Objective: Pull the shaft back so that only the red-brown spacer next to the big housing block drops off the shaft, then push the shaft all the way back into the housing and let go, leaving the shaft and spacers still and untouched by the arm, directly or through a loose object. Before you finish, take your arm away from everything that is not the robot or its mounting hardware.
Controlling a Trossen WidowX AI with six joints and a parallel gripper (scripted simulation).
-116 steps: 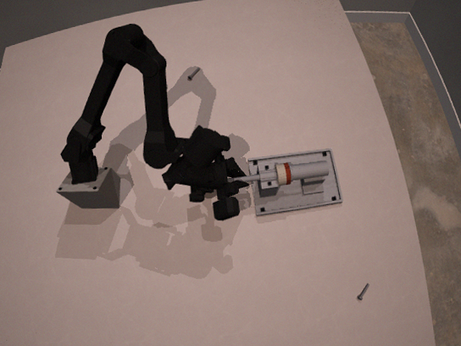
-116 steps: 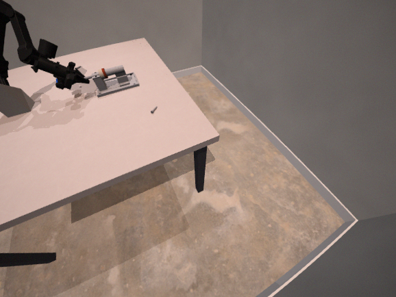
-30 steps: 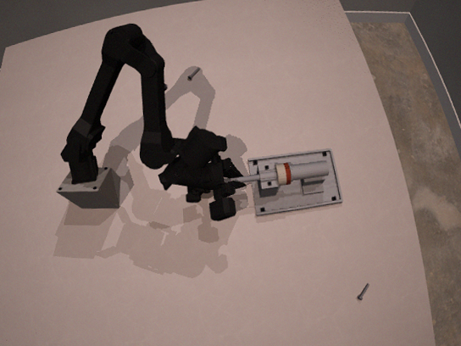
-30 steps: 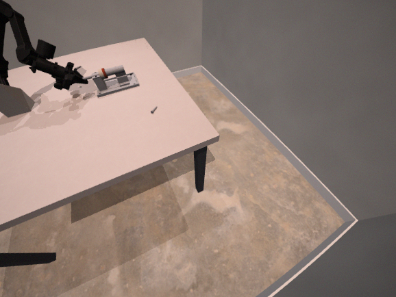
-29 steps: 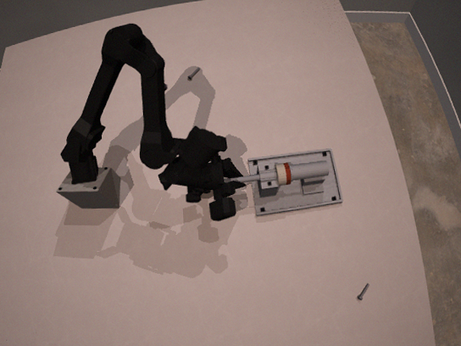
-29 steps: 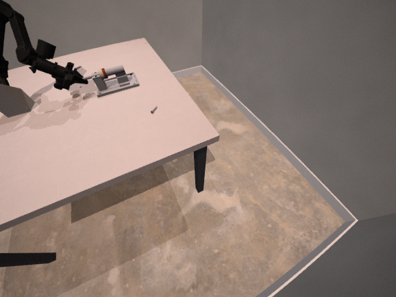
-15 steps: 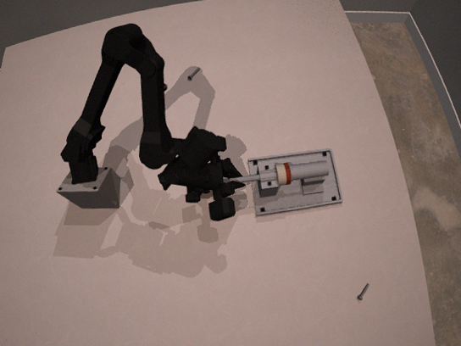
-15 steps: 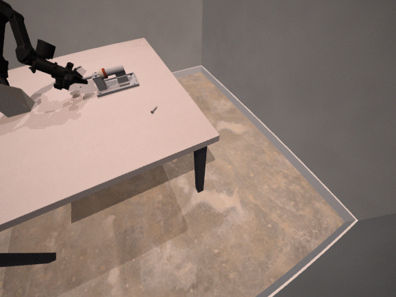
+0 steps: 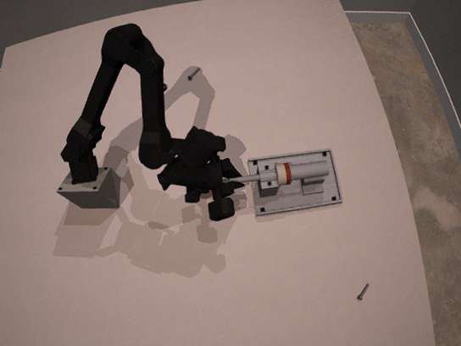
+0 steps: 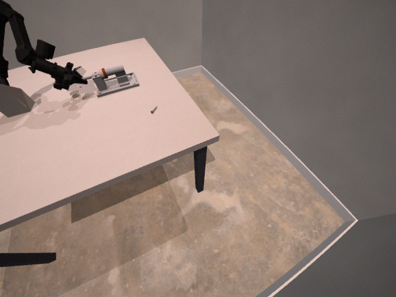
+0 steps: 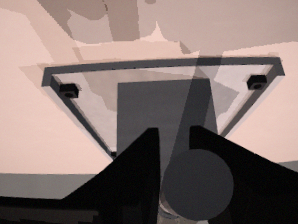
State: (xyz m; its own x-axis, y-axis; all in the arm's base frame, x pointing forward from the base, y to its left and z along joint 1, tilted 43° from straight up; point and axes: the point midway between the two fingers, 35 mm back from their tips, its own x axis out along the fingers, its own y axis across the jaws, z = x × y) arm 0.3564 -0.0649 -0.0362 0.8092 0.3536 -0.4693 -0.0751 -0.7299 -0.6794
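Observation:
A grey base plate [image 9: 295, 182] lies on the table right of the arm. On it a thin grey shaft [image 9: 250, 178] runs level through a small support block [image 9: 267, 183] and toward the big light-grey housing [image 9: 309, 169]. A cream spacer [image 9: 281, 173] and the red-brown spacer [image 9: 287, 172] sit on the shaft, the red-brown one against the housing. My gripper [image 9: 235, 180] is shut on the shaft's free left end. In the wrist view the shaft's round end [image 11: 197, 184] sits between my dark fingers, with the plate [image 11: 160, 96] behind. The exterior view shows my gripper [image 10: 81, 79] and the red-brown spacer [image 10: 103, 71].
One loose screw [image 9: 193, 73] lies behind the arm, another [image 9: 362, 291] near the front right of the table; the latter also shows in the exterior view [image 10: 153, 109]. The arm's grey base [image 9: 89, 189] stands to the left.

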